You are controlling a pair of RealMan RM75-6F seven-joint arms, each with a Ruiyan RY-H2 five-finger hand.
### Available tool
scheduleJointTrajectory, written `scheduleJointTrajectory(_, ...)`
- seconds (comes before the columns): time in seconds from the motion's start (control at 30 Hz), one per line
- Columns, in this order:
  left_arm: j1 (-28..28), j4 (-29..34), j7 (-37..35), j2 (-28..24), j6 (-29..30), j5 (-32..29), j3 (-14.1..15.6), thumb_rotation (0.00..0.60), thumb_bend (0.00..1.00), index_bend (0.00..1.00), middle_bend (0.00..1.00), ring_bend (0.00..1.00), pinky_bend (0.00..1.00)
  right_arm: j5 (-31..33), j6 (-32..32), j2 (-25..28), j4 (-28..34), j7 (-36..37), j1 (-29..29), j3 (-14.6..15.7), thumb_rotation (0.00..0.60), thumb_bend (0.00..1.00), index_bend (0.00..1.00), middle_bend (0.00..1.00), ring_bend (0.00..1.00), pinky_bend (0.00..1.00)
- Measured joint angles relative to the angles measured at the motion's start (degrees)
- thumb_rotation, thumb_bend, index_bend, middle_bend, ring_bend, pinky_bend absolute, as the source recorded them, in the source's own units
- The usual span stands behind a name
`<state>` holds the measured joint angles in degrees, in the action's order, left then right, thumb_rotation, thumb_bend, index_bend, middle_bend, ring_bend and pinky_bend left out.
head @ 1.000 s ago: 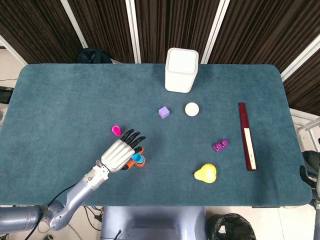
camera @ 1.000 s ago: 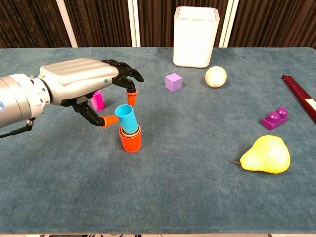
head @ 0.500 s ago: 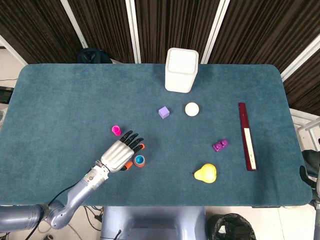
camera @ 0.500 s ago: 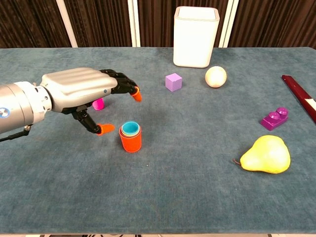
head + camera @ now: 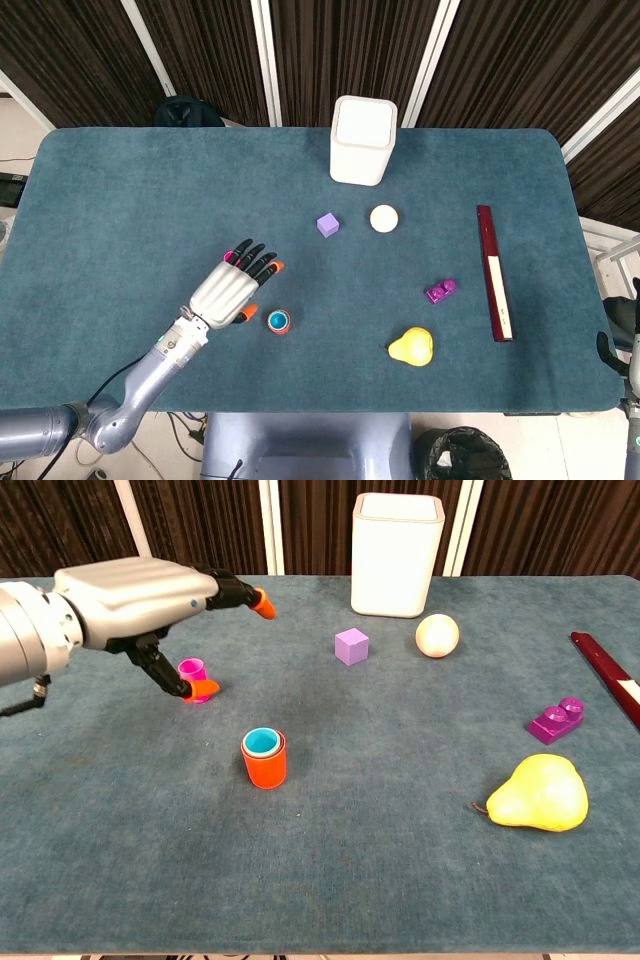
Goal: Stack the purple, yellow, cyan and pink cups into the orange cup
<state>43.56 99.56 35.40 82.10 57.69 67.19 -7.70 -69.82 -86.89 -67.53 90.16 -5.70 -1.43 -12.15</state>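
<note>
The orange cup (image 5: 265, 767) stands upright on the blue table, with the cyan cup (image 5: 261, 742) nested in it; a pale rim shows between the two, and whatever lies under the cyan cup is hidden. From above, the orange cup (image 5: 278, 321) shows as a ring around cyan. The pink cup (image 5: 191, 672) stands alone to the far left of the stack. My left hand (image 5: 140, 590) hovers over the pink cup with fingers spread and holds nothing; its thumb tip hangs well away from the cup. In the head view the left hand (image 5: 232, 285) covers most of the pink cup (image 5: 229, 258). My right hand is at the right edge of the head view.
A white bin (image 5: 363, 140) stands at the back. A purple cube (image 5: 327, 225) and a cream ball (image 5: 384, 218) lie mid-table. A purple brick (image 5: 440, 291), a yellow pear (image 5: 411, 346) and a dark red bar (image 5: 493, 272) lie to the right.
My left hand let go of the cyan cup, which dropped down into the orange cup. The hand then lifted and moved away to above the pink cup.
</note>
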Motion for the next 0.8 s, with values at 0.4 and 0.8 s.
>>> scheduleJointTrajectory(0.4, 0.67, -5.37, -2.24, -1.29, -1.88, -6.4, -1.97, 0.6, 0.29, 0.24, 0.09, 0.0, 0.0, 0.34, 0.4, -0.46, -0.39, -0.88, -0.23, 0.11, 0.6, 0.42, 0.04, 0.0, 0.04, 0.02)
scheduleJointTrajectory(0.8, 2.18, -13.02, -3.42, 1.77, -4.33, -10.13, -2.19, 0.6, 0.29, 0.27, 0.09, 0.0, 0.0, 0.68, 0.72, -0.83, -0.81, -1.27, -0.4, 0.11, 0.6, 0.42, 0.04, 0.0, 0.04, 0.02)
